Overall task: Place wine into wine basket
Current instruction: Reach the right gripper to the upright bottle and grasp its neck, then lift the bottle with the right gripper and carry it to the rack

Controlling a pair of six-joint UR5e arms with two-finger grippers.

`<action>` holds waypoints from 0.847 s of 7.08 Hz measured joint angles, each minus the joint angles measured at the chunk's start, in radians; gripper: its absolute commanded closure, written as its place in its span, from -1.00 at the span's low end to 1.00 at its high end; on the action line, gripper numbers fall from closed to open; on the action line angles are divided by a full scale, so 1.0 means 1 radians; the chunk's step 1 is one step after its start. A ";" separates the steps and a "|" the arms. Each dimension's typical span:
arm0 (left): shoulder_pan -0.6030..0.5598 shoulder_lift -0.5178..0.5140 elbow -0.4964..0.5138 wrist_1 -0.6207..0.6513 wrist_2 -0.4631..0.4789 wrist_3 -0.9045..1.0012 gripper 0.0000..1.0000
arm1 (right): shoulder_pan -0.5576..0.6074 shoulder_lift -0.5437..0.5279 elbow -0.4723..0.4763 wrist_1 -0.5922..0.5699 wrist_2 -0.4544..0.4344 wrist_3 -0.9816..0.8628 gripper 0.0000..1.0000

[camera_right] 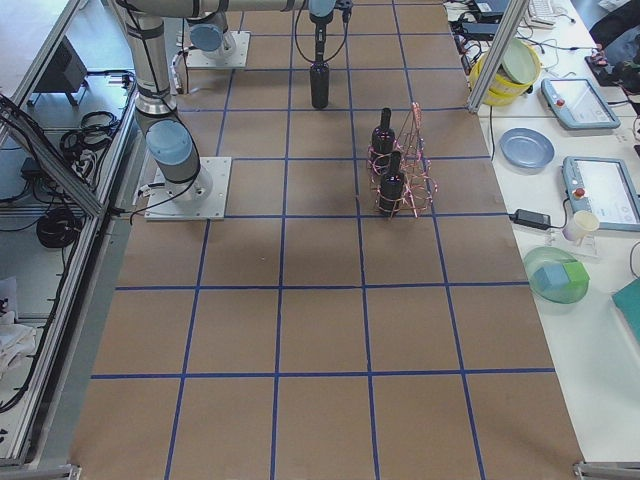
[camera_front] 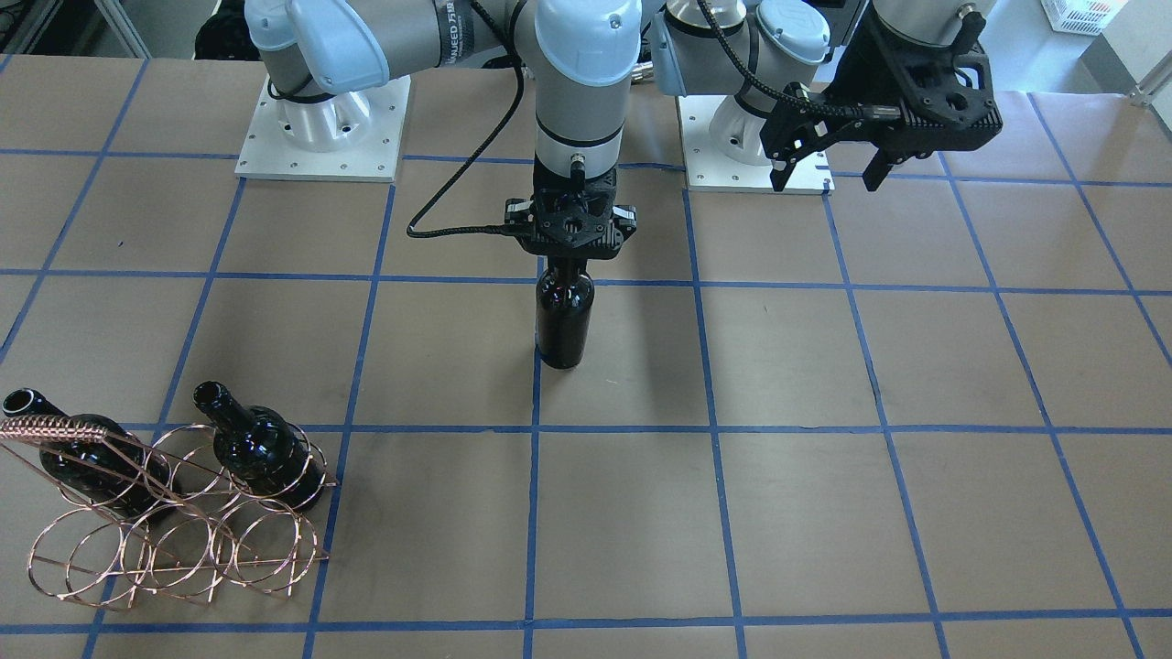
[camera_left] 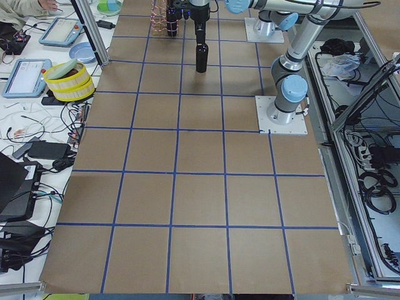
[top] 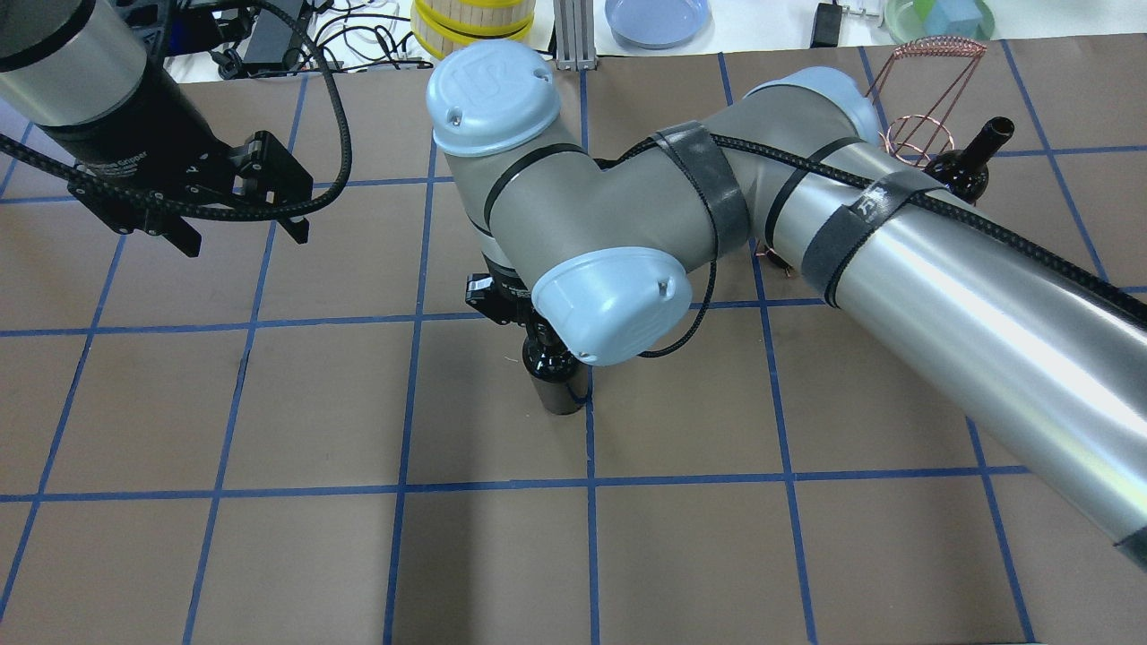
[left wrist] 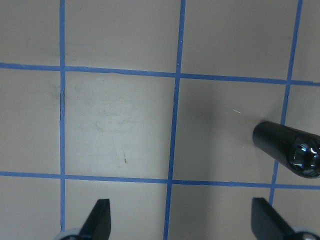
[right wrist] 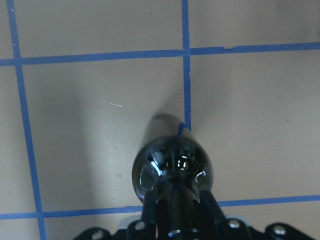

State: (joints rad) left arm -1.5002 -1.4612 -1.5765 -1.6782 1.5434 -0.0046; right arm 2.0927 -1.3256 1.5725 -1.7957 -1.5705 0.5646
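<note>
My right gripper (camera_front: 569, 265) pinches the glossy black glass wine bottle (camera_front: 564, 316), upright below its fingers; left gripper (camera_front: 829, 174) gapes wide. I'd lift vertically first.

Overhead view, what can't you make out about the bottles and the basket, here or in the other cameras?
- Overhead: the right arm covers most of the wine basket; its ring slots are hidden.
- Overhead: that arm's wrist mostly hides the right gripper and the held bottle's neck.
</note>
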 measured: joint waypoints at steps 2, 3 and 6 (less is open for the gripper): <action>0.000 0.000 0.000 0.000 -0.001 0.000 -1.00 | -0.004 -0.004 -0.007 -0.001 0.009 -0.003 0.78; 0.000 0.000 0.000 0.000 -0.001 0.000 -1.00 | -0.016 -0.021 -0.010 -0.001 0.010 -0.012 0.78; 0.000 0.002 -0.003 0.000 0.000 0.000 -1.00 | -0.178 -0.141 -0.033 0.054 0.018 -0.128 0.95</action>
State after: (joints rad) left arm -1.5003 -1.4593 -1.5798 -1.6782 1.5432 -0.0046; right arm 1.9144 -1.4666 1.5399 -1.7413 -1.5521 0.4370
